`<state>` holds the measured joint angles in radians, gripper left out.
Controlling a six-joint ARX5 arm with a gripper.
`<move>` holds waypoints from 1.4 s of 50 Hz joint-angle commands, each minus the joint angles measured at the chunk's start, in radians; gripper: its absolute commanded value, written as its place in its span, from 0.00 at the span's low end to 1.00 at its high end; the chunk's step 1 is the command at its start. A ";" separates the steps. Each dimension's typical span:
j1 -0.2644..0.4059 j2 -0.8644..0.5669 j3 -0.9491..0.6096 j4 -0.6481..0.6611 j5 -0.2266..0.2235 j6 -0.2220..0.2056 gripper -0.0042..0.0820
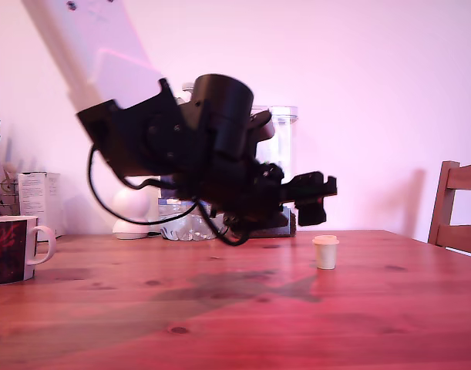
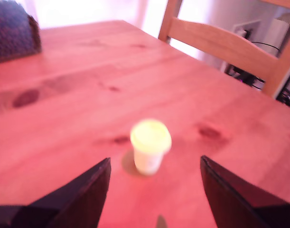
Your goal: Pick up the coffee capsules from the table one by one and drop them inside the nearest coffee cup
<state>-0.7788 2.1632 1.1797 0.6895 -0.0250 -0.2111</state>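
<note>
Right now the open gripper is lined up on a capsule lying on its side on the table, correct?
Not quite. The capsule stands upright on the table, wide rim up, as both the wrist and exterior views show. The rest holds: the gripper is open and lined up on it.

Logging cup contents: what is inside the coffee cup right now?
Cannot tell. The coffee cup shows side-on at the exterior view's left, its wall hiding the interior. One coffee capsule stands on the table.

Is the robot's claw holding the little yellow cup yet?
No, nothing is held. The gripper is open, and the coffee capsule stands upright on the table ahead of the gap between the fingers, touching neither.
</note>
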 commanded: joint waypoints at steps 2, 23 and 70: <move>-0.003 0.067 0.027 -0.040 0.001 -0.010 0.67; -0.003 0.169 0.234 -0.258 0.001 -0.010 0.67; 0.018 0.235 0.425 -0.480 0.052 -0.018 0.67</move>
<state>-0.7609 2.3589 1.5887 0.2077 0.0170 -0.2264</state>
